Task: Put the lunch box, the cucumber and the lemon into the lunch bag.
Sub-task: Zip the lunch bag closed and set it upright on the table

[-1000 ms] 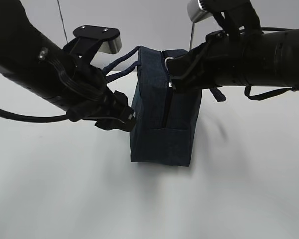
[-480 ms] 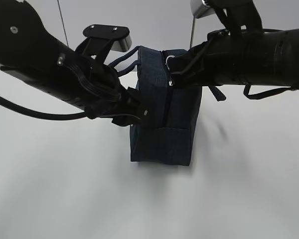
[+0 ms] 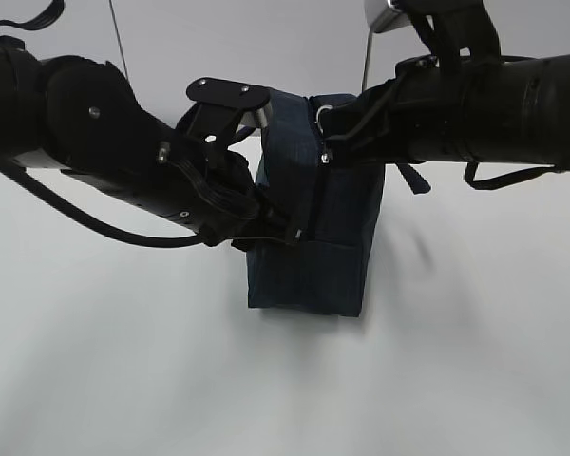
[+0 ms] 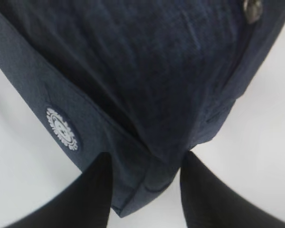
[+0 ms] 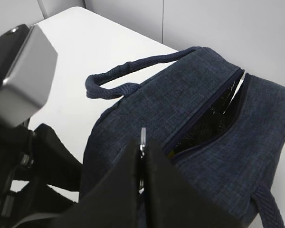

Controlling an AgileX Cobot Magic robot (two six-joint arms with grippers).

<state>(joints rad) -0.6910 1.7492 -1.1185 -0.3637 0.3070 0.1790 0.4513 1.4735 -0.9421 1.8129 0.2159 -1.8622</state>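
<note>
White table [image 3: 123, 361], grey wall behind; navy lunch bag [image 3: 309, 275] upright mid-table.

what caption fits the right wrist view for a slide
Right gripper pinches the metal zipper pull of the partly unzipped navy lunch bag, the left arm beside it.

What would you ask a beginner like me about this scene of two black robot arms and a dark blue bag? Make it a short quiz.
1. True or false: the zipper of the boxy dark navy fabric lunch bag is fully closed.
2. What does the right gripper pinch? A) a loop handle B) the metal zipper pull C) a yellow lemon
3. Fill in: the small round logo on the bag is coloured ____.

Key: 1 false, a gap shows along the top in the right wrist view; 2 B; 3 white.
</note>
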